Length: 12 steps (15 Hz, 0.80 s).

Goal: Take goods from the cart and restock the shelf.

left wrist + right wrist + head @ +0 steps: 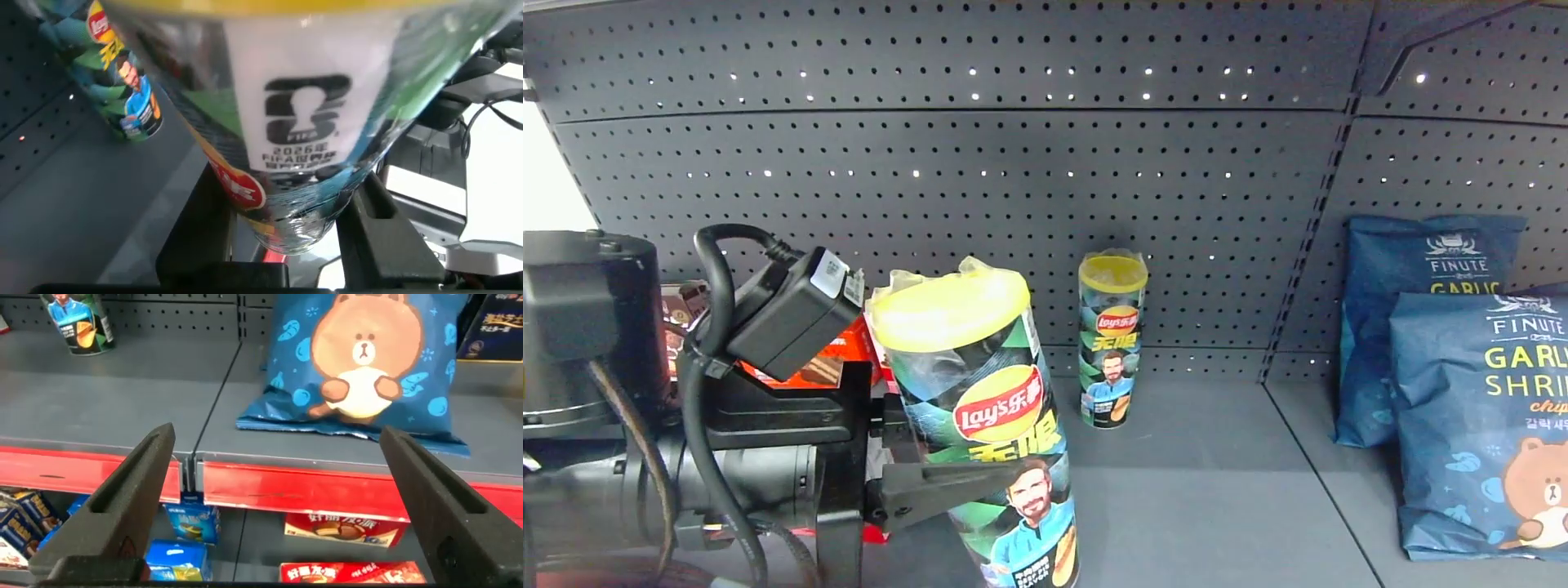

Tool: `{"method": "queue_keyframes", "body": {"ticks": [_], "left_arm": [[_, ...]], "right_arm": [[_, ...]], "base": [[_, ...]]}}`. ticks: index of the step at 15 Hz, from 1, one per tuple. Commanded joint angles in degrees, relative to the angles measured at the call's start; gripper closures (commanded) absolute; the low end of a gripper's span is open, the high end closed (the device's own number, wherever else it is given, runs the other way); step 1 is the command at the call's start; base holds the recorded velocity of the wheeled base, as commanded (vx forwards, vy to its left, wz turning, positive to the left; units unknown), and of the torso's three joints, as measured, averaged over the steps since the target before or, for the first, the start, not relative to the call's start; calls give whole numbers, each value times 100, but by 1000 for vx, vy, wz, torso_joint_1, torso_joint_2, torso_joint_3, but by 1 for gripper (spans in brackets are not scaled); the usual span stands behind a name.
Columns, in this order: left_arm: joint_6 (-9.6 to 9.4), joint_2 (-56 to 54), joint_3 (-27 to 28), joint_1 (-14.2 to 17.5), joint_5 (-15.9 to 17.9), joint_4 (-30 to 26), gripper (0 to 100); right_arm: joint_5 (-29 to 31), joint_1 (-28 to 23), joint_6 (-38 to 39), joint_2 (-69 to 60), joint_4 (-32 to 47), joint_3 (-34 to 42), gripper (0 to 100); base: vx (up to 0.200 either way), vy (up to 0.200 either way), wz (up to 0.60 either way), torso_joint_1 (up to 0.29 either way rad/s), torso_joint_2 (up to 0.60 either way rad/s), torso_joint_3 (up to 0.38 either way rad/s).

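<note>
My left gripper [931, 474] is shut on a tall chips can [984, 425] with a yellow lid, holding it upright over the front left of the grey shelf [1201, 506]. The left wrist view looks along the held chips can [302, 147] between the black fingers [372, 237]. A second, same-looking can [1111, 339] stands farther back near the pegboard wall, and its twin image, the second can [122, 82], appears beside the held one. My right gripper [278, 506] is open in front of the shelf's red edge, with nothing between its fingers.
Two blue snack bags [1478, 408] stand at the right of the shelf; one bag with a bear print [368, 367] lies near the red shelf edge [310, 490]. Boxed goods [343, 531] sit on the lower shelf. Red packages [837, 363] sit behind the left gripper. A divider line [1307, 457] splits the shelf.
</note>
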State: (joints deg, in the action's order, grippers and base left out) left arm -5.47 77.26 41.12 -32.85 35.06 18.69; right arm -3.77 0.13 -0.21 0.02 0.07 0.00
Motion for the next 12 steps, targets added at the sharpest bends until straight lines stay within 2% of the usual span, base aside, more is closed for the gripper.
{"method": "queue_keyframes", "body": {"ticks": [1, 12], "left_arm": [[2, 8, -16, -2, 1, 3, 100], [-6, 87, -16, -19, 1, 38, 100]], "right_arm": [[-1, 4, 3, -2, 1, 0, 0], [16, -5, 21, -2, 1, -62, 0]], "base": [[0, 0, 0, 0, 0, 0], [0, 0, 0, 0, 0, 0]]}}
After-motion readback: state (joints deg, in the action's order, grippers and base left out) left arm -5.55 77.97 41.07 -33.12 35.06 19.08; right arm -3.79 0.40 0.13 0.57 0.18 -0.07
